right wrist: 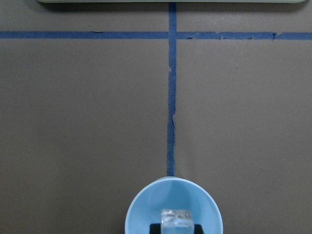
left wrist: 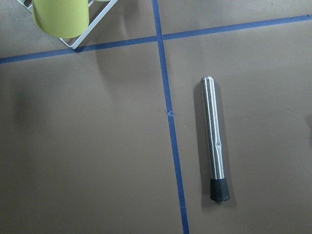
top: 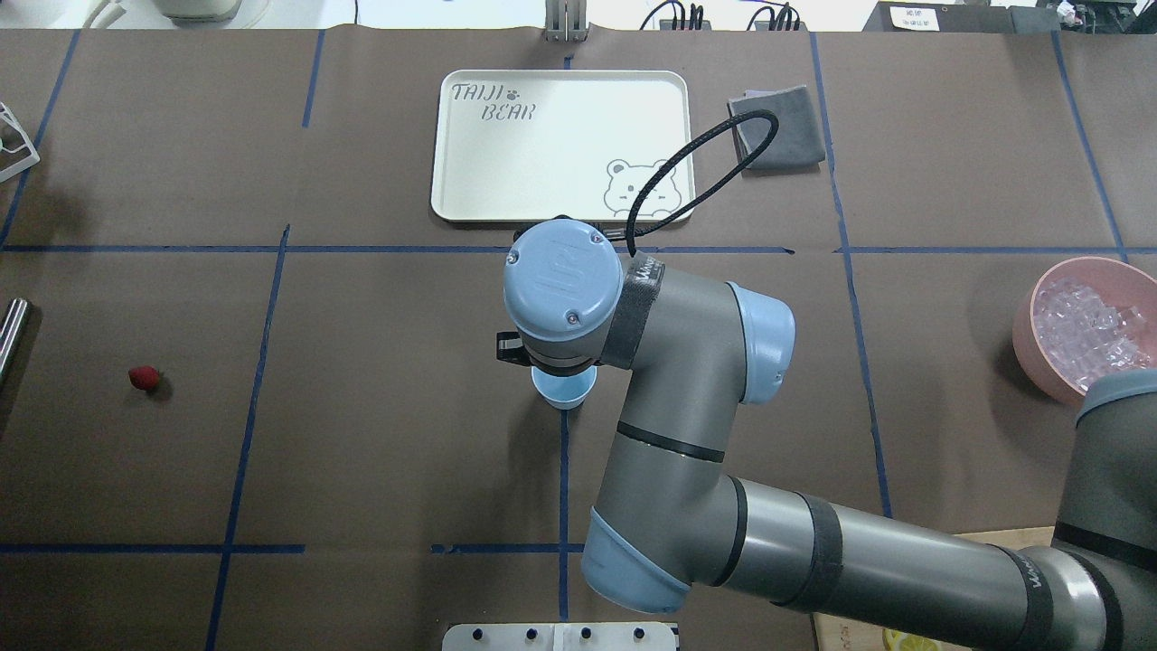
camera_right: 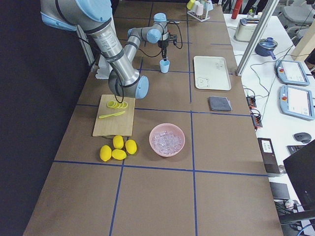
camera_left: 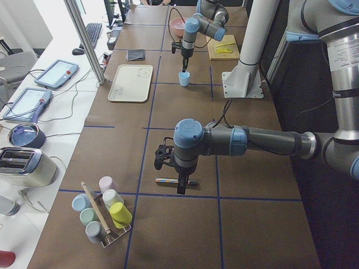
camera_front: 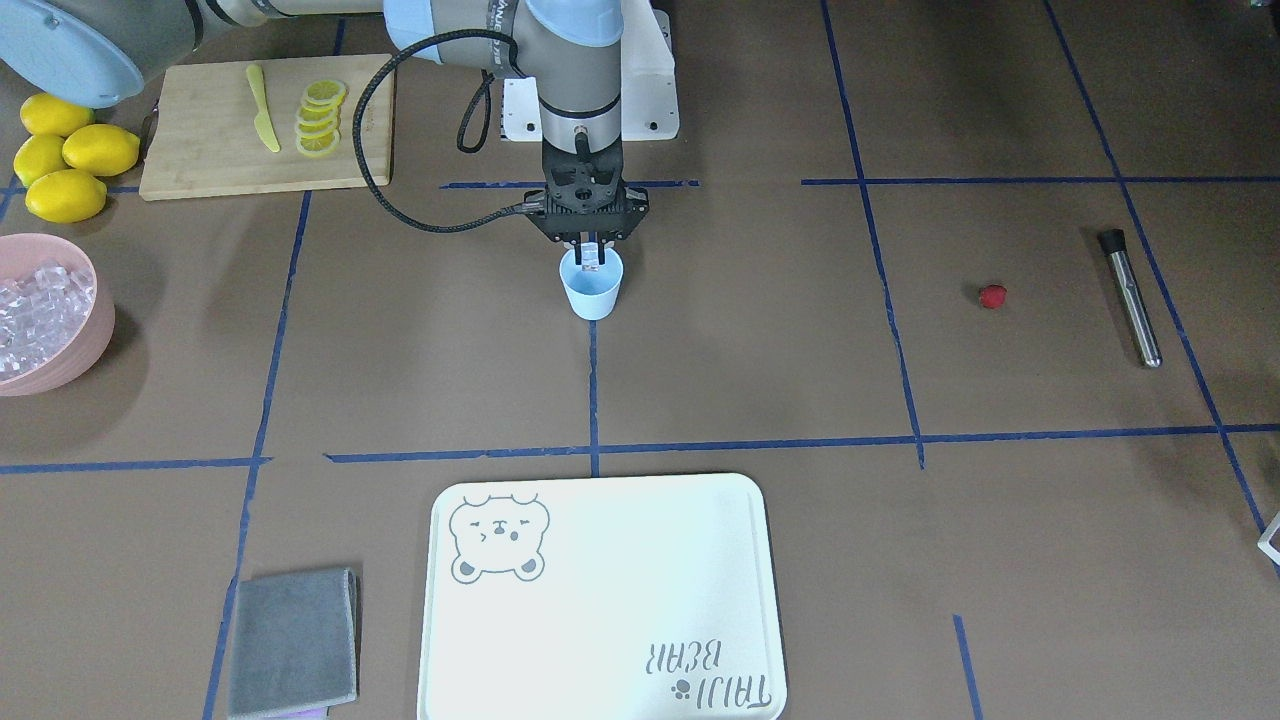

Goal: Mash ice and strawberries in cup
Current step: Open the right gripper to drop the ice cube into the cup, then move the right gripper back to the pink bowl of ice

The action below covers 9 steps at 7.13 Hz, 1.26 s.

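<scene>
The light blue cup (camera_front: 592,290) stands upright at the table's middle; it also shows in the overhead view (top: 562,391) and the right wrist view (right wrist: 146,214). My right gripper (camera_front: 592,252) hangs straight above its mouth, opening to let go of a clear ice cube (right wrist: 177,217). More ice (camera_front: 35,305) fills the pink bowl (camera_front: 95,330). The red strawberry (camera_front: 992,296) lies alone on the table, far from the cup. A steel muddler (left wrist: 213,136) lies beyond it. My left gripper (camera_left: 181,189) hovers over the muddler (camera_left: 168,181); it is open.
A cream tray (camera_front: 600,600) and a grey cloth (camera_front: 293,640) lie at the operators' edge. A cutting board (camera_front: 200,150) with lemon slices and a yellow knife, and whole lemons (camera_front: 65,160), sit near the bowl. A cup rack (camera_left: 104,216) stands past the muddler.
</scene>
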Each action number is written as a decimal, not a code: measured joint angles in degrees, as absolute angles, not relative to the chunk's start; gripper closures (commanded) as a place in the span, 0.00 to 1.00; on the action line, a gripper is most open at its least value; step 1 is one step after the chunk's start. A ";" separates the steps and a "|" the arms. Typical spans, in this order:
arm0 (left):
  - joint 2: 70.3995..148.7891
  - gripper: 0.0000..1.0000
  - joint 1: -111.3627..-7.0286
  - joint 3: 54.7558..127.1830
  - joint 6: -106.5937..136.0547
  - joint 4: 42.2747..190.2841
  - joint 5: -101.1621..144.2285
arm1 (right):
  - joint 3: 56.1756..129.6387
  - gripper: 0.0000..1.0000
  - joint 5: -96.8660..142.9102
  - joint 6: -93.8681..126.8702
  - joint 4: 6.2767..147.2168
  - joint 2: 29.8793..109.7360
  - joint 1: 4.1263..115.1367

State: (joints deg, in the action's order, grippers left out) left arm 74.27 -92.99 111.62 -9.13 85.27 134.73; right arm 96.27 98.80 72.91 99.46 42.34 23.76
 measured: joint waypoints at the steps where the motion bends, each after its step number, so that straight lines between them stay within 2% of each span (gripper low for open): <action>1: 74.27 0.00 -92.99 111.62 -9.14 85.31 134.74 | 95.77 0.01 98.70 72.89 99.38 42.21 23.49; 5: 74.27 0.00 -92.99 111.62 -9.14 85.42 134.74 | 97.92 0.02 98.86 71.88 99.22 43.45 25.15; 7: 74.27 0.00 -92.99 111.60 -9.14 85.37 134.74 | 103.58 0.02 100.01 64.17 99.12 49.20 30.55; 9: 74.27 0.00 -92.93 111.56 -9.16 85.40 134.76 | 108.37 0.02 107.96 49.35 99.14 57.89 40.60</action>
